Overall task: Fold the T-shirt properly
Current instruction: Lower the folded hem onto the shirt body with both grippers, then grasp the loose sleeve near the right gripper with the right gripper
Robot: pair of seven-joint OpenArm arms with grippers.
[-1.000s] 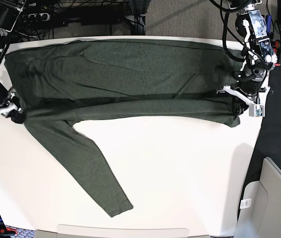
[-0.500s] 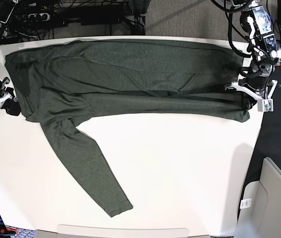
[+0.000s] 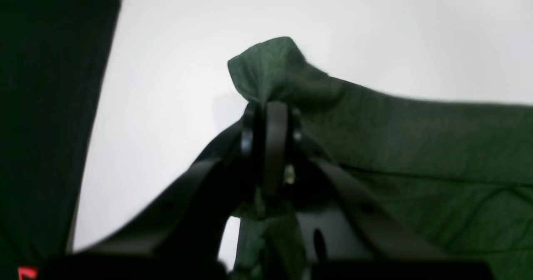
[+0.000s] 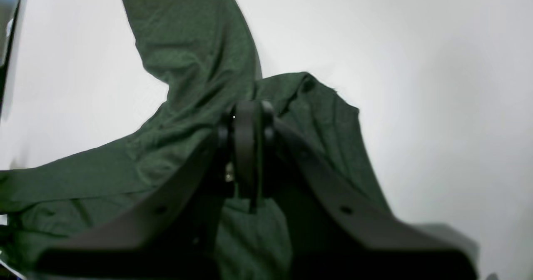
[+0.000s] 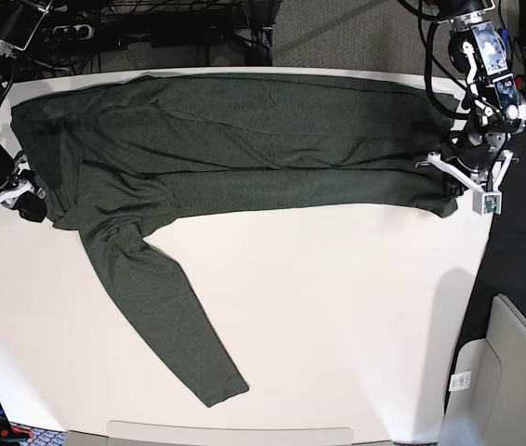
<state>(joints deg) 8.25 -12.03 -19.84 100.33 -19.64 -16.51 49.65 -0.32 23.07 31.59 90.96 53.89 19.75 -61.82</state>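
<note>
shirt: spread across table, one sleeve trailing toward the near edge | left gripper: pinching shirt corner | right gripper: shut, empty, beside shirt edge

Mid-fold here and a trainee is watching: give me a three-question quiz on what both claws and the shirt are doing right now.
1. True or false: the left claw is shut on the T-shirt.
2. What does the right claw pinch? A) table edge B) T-shirt fabric C) nothing
3. Fill in: one long ____ lies spread across the white table, toward the near edge.

Key: 1 true; 2 C; 3 sleeve.
</note>
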